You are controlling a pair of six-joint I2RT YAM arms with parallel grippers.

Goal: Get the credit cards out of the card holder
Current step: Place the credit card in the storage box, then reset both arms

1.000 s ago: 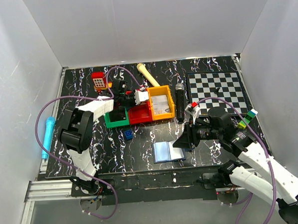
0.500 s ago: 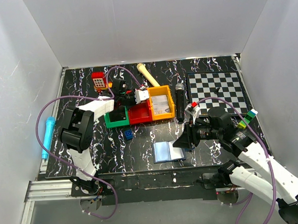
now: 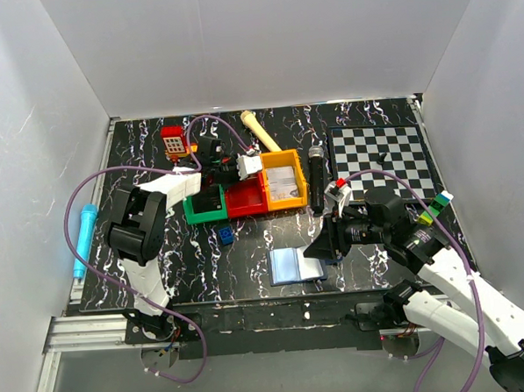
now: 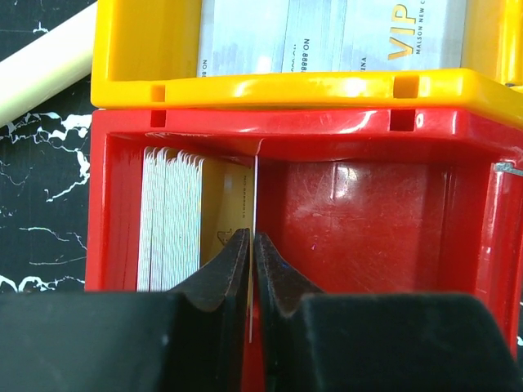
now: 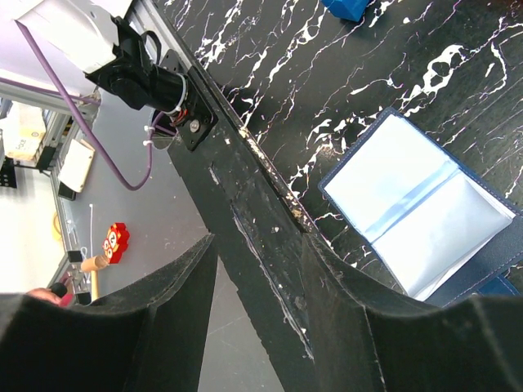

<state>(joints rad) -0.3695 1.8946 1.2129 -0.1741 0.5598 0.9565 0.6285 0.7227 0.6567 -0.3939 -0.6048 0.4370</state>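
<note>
Pinching one credit card (image 4: 255, 188) edge-on, the left gripper (image 4: 252, 238) is nearly closed w/ the card hanging over the red bin (image 4: 368, 220), beside a pale stack (image 4: 172, 220). We'd let go only once it's below the rim, so it can't tip out. The card holder (image 3: 295, 265) lies open near the table's (image 3: 186, 253) front edge; right gripper (image 5: 257, 245) hovers nearby, half open, empty.

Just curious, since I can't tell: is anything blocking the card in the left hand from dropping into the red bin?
Nothing visible does. The left hand pinches the card edge-on over the open red bin; other cards lie at its left side.
</note>
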